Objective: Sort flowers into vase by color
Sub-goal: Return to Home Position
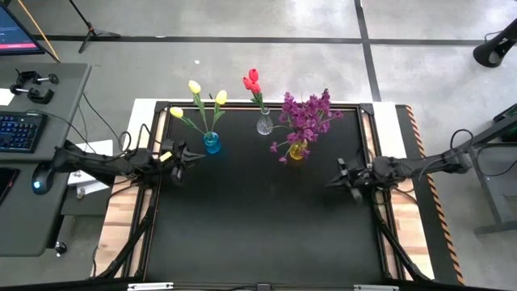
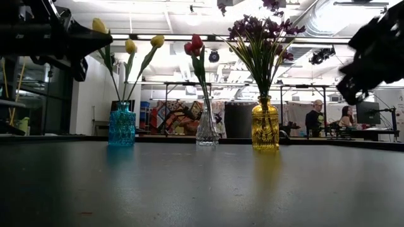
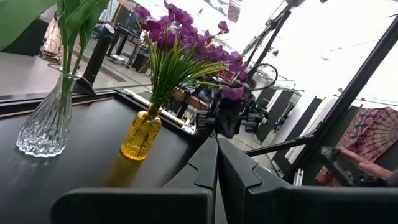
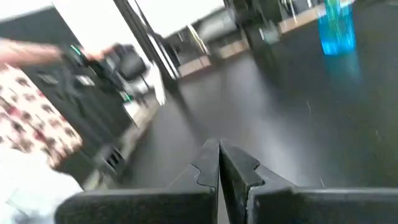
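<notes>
The flowers [image 2: 259, 30] stand upright, long axes vertical.

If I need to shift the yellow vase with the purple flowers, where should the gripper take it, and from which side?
Probably around the yellow vase's body, below its neck, coming in level from the right gripper's side. The purple sprigs fan wide overhead, so a top approach would snag them, and the clear vase stands on its other side.
</notes>
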Tool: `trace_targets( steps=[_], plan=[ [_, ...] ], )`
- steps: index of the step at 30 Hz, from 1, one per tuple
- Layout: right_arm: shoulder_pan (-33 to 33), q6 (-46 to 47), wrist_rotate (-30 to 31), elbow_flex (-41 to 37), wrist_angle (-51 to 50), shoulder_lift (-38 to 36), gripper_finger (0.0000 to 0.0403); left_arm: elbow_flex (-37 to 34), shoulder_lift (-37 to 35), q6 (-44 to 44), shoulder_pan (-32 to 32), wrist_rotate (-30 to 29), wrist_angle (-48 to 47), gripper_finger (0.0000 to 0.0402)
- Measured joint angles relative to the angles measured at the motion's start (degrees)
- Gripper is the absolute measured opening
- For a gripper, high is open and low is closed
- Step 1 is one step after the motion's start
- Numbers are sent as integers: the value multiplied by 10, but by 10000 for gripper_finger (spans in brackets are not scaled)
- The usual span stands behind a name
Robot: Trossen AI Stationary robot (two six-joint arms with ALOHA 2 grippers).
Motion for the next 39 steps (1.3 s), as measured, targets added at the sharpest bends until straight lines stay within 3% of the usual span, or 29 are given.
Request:
trace_targets(
  steps=[5, 9, 39],
  plan=[
    [-1, 0, 1, 0, 1, -109, 0, 0, -90, 0, 4, 0, -64, 0],
    [-6, 0, 1, 0, 44, -119, 0, 0, -180, 0, 10, 0, -118, 0],
    [-7, 0, 2, 0, 1, -113, 0, -1, -173, 0, 14, -11, -119, 0]
  ],
)
